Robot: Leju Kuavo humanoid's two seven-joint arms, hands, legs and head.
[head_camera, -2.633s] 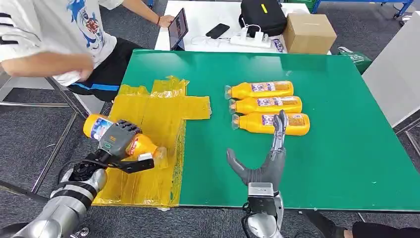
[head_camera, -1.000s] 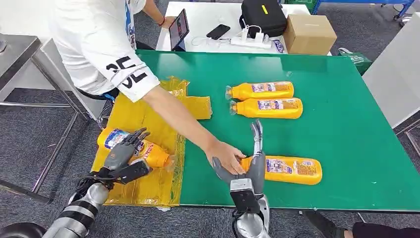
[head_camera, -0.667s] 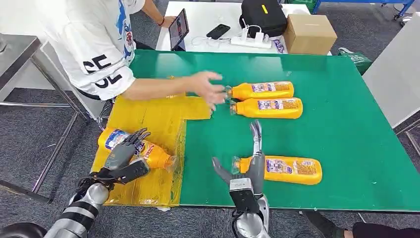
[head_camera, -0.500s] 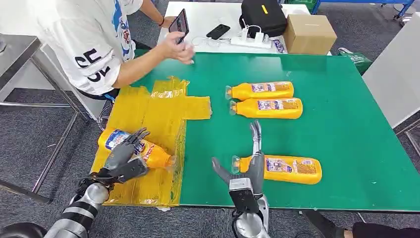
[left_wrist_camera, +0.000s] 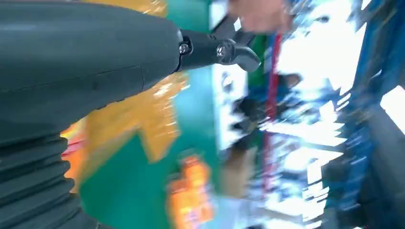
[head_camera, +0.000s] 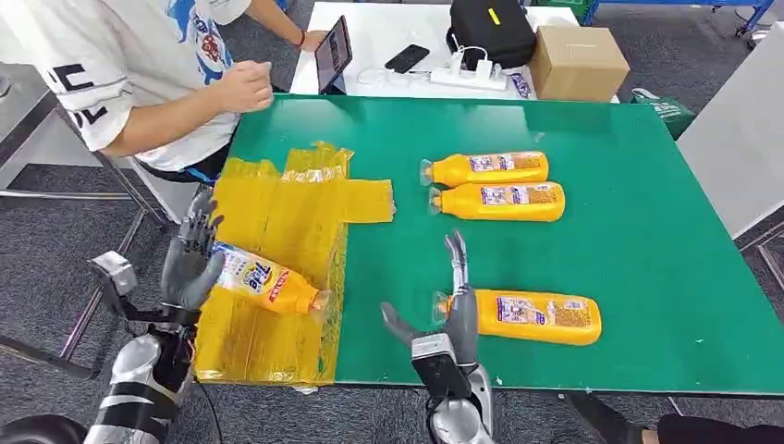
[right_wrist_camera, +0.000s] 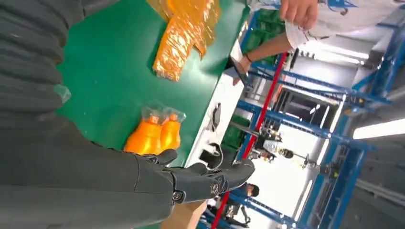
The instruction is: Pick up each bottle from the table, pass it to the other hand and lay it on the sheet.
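Note:
An orange bottle [head_camera: 265,281] lies on the yellow sheet [head_camera: 287,203] at the table's left edge. My left hand [head_camera: 188,266] is open at the bottle's base end, fingers spread and pointing up, holding nothing. A second bottle [head_camera: 529,316] lies near the front edge of the green table [head_camera: 647,231]. My right hand [head_camera: 450,313] stands open over its cap, fingers straight. Two more bottles [head_camera: 485,168] [head_camera: 501,200] lie side by side farther back, also seen as a pair of bottles [right_wrist_camera: 154,134] past my right hand [right_wrist_camera: 143,176]. The left wrist view is blurred behind the left hand [left_wrist_camera: 76,62].
A person sits at the far left corner with a hand [head_camera: 242,88] above the table edge. Behind the green table, a white table carries a tablet [head_camera: 333,51], a phone [head_camera: 407,57], a black bag [head_camera: 490,30] and a cardboard box [head_camera: 575,61].
My left hand has let go of the bottle and swung left, fingers now upright; the bottle stays on the sheet. The person's arm drew back. My right hand shifted slightly left.

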